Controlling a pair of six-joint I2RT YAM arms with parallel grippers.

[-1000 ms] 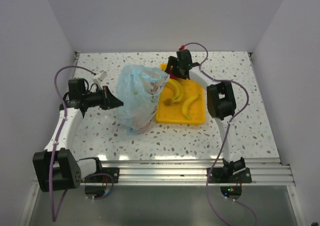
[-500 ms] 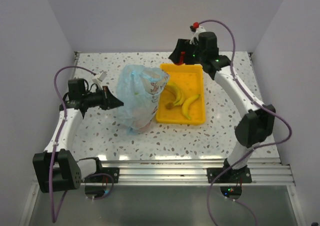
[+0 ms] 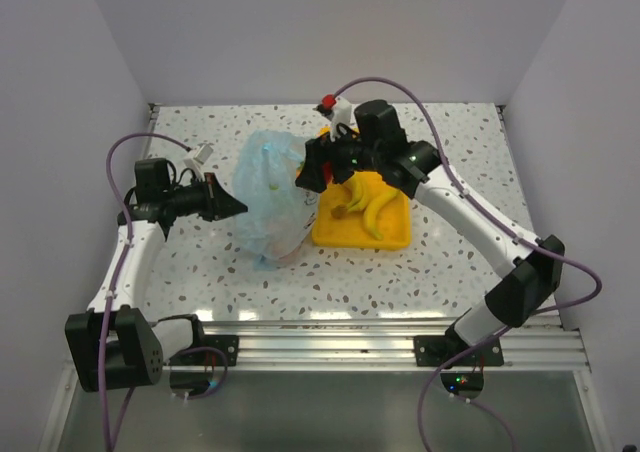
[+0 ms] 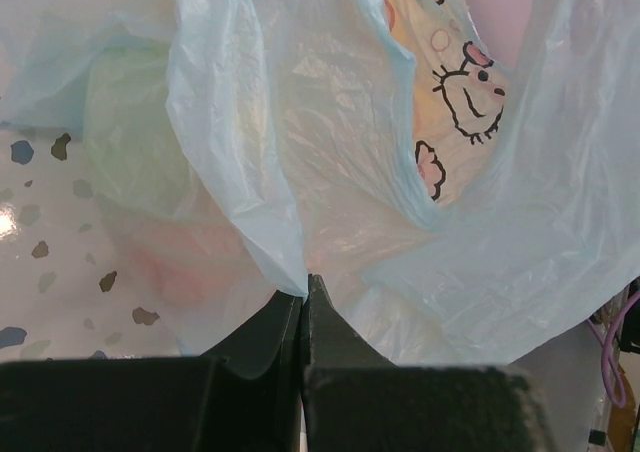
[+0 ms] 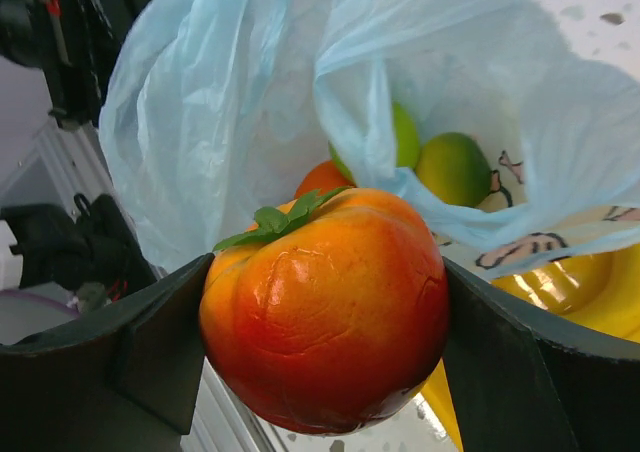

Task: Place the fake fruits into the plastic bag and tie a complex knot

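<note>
The light-blue plastic bag [image 3: 270, 197] stands left of the yellow tray, mouth open upward. My left gripper [image 3: 232, 205] is shut on the bag's left edge [image 4: 290, 272] and holds it up. My right gripper [image 3: 312, 175] is shut on an orange-red fruit with a green leaf top [image 5: 325, 307], held over the bag's right rim. Inside the bag [image 5: 450, 82] I see two green limes [image 5: 455, 167] and an orange [image 5: 322, 177]. Two bananas [image 3: 365, 207] lie in the tray.
The yellow rectangular tray [image 3: 390, 234] sits right of the bag. White walls close in the speckled table [image 3: 480, 172] at the back and on both sides. The left arm's purple cable [image 3: 140, 142] loops at the left.
My right arm swung from the tray's far edge, rose, then came left and down to the bag's mouth with the orange-red fruit in it. The left gripper stayed put on the bag.
</note>
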